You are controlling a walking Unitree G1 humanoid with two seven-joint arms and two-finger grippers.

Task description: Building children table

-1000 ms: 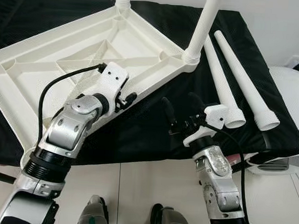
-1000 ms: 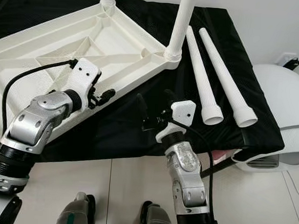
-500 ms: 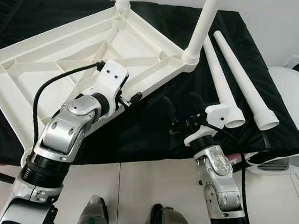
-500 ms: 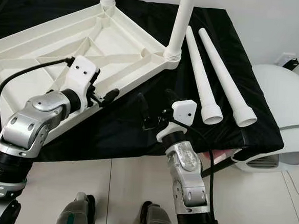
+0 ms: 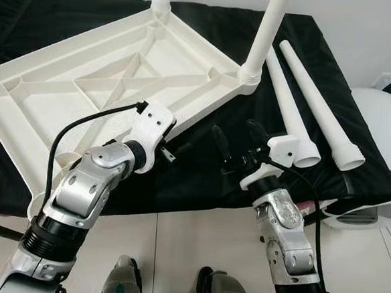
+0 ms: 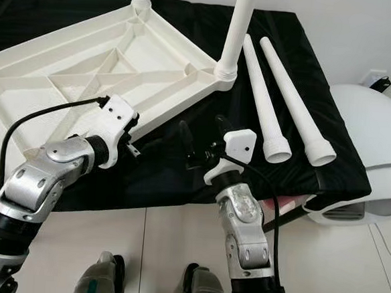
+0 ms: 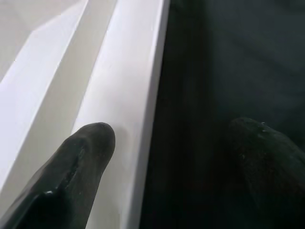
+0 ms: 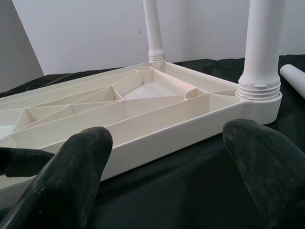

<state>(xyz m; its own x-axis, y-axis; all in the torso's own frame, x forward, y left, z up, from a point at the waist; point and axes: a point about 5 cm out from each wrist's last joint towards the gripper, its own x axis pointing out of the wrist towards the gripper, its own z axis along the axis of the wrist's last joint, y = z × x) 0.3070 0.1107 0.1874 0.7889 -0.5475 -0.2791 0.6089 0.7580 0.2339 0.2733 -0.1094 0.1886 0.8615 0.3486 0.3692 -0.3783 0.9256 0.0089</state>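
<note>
The white tabletop (image 5: 120, 74) lies upside down on the black desk (image 5: 200, 180). The left claw (image 7: 162, 157) is spread across its near rim, seen clearly from the left wrist. The right claw (image 5: 239, 139), also spread, hovers beside two loose legs (image 5: 299, 100).

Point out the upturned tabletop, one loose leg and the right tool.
upturned tabletop (image 5: 86, 85), left eye view, ribbed underside.
loose leg (image 5: 319, 105), left eye view, middle of shaft.
right tool (image 5: 238, 137), left eye view, between fingertips.

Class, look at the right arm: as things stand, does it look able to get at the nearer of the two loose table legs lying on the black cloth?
Probably yes. The right gripper hovers open beside the nearer loose leg, with nothing between them.
</note>
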